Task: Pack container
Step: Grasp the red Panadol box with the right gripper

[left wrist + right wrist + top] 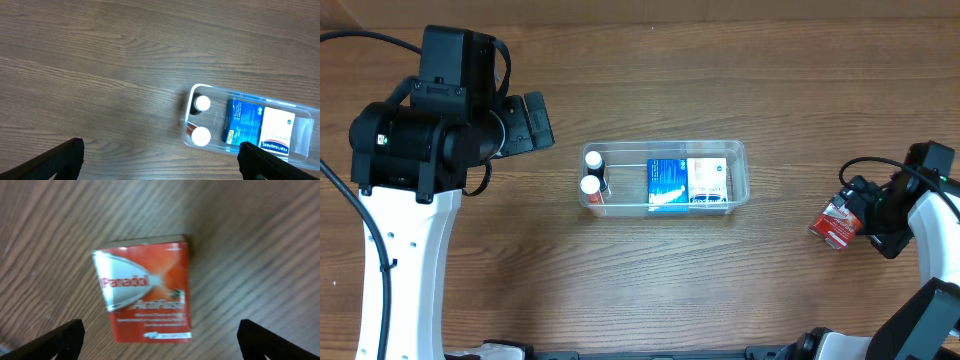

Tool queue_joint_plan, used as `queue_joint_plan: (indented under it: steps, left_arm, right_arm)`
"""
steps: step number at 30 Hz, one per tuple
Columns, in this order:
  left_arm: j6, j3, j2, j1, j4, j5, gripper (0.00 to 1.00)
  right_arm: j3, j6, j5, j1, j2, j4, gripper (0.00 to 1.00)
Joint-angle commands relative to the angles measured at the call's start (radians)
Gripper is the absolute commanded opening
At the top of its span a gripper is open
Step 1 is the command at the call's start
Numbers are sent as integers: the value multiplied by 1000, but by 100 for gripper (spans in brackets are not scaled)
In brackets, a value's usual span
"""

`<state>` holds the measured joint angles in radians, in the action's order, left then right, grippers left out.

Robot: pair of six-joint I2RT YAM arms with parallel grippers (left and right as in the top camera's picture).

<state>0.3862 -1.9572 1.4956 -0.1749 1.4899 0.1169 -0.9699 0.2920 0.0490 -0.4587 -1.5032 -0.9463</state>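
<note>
The container [739,170], a clear low-walled bin, sits on the wooden table [670,290] between the two claws, nearer the left claw [160,165] than the right claw [161,341]. In the left wrist view it lies ahead of that claw and off to one side, past the right-hand finger [265,162], with part of it cut off by the edge of the picture. Inside, at the end closest to the left claw, two small bottles stand upright side by side, each with a white cap: one [593,159] toward the far wall, the other [590,185] toward the near wall. Next along, farther from the left claw, a blue box [666,184] lies flat, and a white box [708,180] lies just beside it, toward the end that faces the right claw. The left claw's fingers are spread wide with only bare wood between them, and it is clear of the container. Well apart from the container, a red box [145,295] printed "Panadol" lies just ahead of the right claw, roughly centred in the gap. That claw's fingers [60,337] are also spread wide, neither touching the box's sides. In the overhead view the red box [835,223] looks slightly tilted, though the angle is too poor to be sure.
</note>
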Motion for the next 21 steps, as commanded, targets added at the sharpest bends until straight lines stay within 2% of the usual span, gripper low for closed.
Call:
queue_joint_plan:
  steps: [1, 20, 21]
  left_arm:
    - [-9, -2, 8, 5, 0, -2, 100]
    - [-9, -2, 8, 5, 2, -2, 100]
    - [-9, -2, 8, 5, 2, -2, 100]
  right_arm:
    - [0, -39, 19, 34, 10, 25, 100]
    - [0, -31, 18, 34, -244, 22, 100]
    - [0, -31, 18, 34, -244, 21, 97]
